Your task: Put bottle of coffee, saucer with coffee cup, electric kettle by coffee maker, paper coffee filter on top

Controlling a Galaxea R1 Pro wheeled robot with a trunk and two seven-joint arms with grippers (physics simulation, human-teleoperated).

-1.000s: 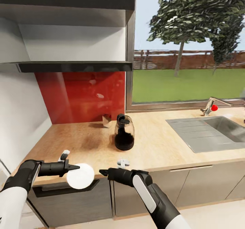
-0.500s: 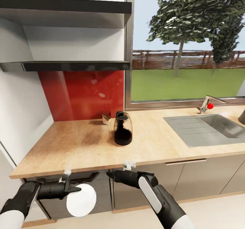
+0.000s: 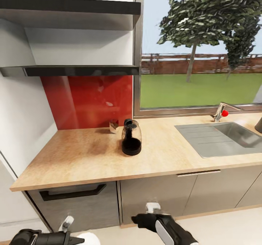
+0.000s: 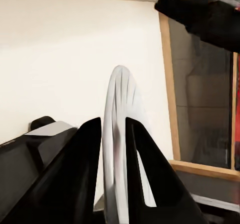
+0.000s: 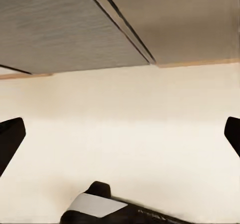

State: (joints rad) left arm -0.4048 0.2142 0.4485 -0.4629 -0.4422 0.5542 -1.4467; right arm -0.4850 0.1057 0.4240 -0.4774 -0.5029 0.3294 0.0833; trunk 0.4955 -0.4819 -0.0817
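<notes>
My left gripper (image 3: 77,240) hangs low in front of the cabinets, shut on the white saucer (image 3: 90,238). The left wrist view has the saucer (image 4: 119,134) edge-on between the two black fingers (image 4: 82,159). My right gripper (image 3: 134,219) is beside it, below the counter edge, open and empty, its fingertips (image 5: 11,136) wide apart over pale floor. The electric kettle (image 3: 131,138) stands on the kitchen countertop (image 3: 80,157). A small pale object (image 3: 114,126) sits behind it; I cannot tell what it is. The kitchen shelf (image 3: 72,70) looks bare. The coffee maker, bottle of coffee and coffee cup are out of view.
A steel sink (image 3: 218,137) with a red-knobbed tap (image 3: 222,112) is set into the counter's right part. A dark object (image 3: 259,125) is cut off by the right edge. Grey cabinet fronts with a black drawer handle (image 3: 71,194) lie under the counter.
Both arms have dropped from counter-edge height to low in front of the cabinets, the saucer still held on the left. The head view pulled back a little at first.
</notes>
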